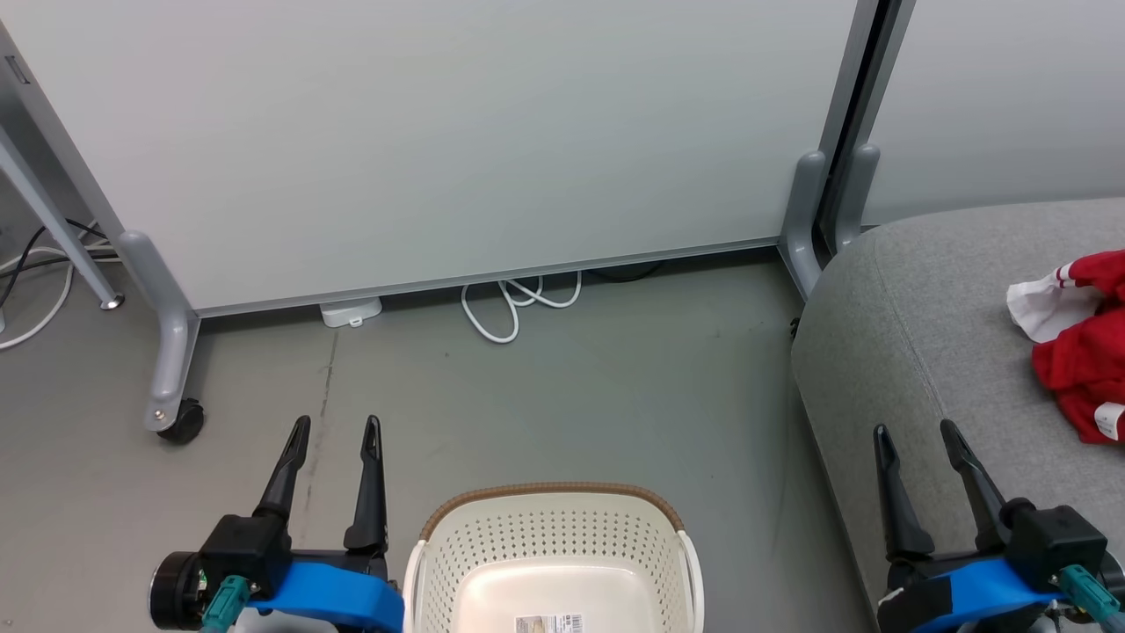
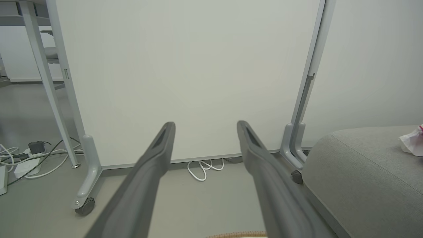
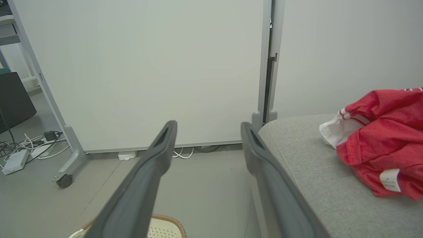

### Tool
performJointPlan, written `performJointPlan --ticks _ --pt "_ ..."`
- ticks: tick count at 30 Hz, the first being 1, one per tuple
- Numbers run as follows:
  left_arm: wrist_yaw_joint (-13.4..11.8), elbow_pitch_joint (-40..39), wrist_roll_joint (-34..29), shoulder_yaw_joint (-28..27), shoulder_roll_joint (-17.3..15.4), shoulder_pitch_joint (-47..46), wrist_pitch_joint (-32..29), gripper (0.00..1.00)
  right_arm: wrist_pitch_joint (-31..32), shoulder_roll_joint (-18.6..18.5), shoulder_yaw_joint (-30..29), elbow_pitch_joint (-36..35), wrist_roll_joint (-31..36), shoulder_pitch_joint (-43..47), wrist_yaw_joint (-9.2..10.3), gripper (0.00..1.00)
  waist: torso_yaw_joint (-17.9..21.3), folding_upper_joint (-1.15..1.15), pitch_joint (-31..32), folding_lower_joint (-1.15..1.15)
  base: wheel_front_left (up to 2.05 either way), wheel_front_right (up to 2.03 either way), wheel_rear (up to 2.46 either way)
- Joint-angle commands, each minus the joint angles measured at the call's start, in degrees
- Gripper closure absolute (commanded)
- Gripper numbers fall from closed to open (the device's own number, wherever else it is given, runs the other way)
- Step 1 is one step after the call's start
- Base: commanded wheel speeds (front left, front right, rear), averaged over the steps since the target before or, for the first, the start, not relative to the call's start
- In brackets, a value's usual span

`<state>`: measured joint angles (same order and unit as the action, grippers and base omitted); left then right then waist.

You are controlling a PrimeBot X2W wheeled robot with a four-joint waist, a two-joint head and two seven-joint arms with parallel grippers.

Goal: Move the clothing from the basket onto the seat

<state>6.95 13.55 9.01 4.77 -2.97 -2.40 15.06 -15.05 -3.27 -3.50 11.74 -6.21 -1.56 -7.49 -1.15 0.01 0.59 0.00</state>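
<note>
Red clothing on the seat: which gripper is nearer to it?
Right. The right gripper, open, is at the near edge of the seat, close to the red clothing. The left gripper, also open, is over the floor, left of the basket.

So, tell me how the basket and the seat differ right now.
The basket is cream perforated plastic; the seat is grey fabric. The basket's visible part is bare; the seat bears the red clothing. The basket is far smaller than the seat. Both stand on the floor.

No legible text anywhere
</note>
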Motion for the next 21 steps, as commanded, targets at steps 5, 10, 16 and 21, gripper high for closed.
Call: performJointPlan --ticks 5,10,16,21 --pt "-0.4 0.5 -0.2 0.5 0.1 0.8 0.2 0.0 -0.2 0.3 -0.4 0.4 -0.3 1.4 -0.01 0.0 -0.2 -0.01 0.7 0.0 0.0 0.0 0.0" --pt "-0.2 0.6 0.0 0.9 0.0 0.4 0.0 1.0 0.0 0.2 -0.5 0.4 0.0 0.9 0.0 1.0 -0.3 -0.01 0.8 0.0 0.0 0.0 0.0" --pt "-0.1 2.7 2.6 0.7 0.0 1.5 -1.1 1.0 1.3 0.4 -0.9 2.8 -2.5 0.9 0.0 1.0 -0.3 -0.01 0.8 0.0 0.0 0.0 0.0" --pt "-0.1 2.5 8.3 -0.2 0.0 1.1 -2.5 1.0 2.8 0.4 -1.1 2.8 -8.4 0.4 0.0 1.0 -0.3 -0.01 0.8 0.0 0.0 0.0 0.0"
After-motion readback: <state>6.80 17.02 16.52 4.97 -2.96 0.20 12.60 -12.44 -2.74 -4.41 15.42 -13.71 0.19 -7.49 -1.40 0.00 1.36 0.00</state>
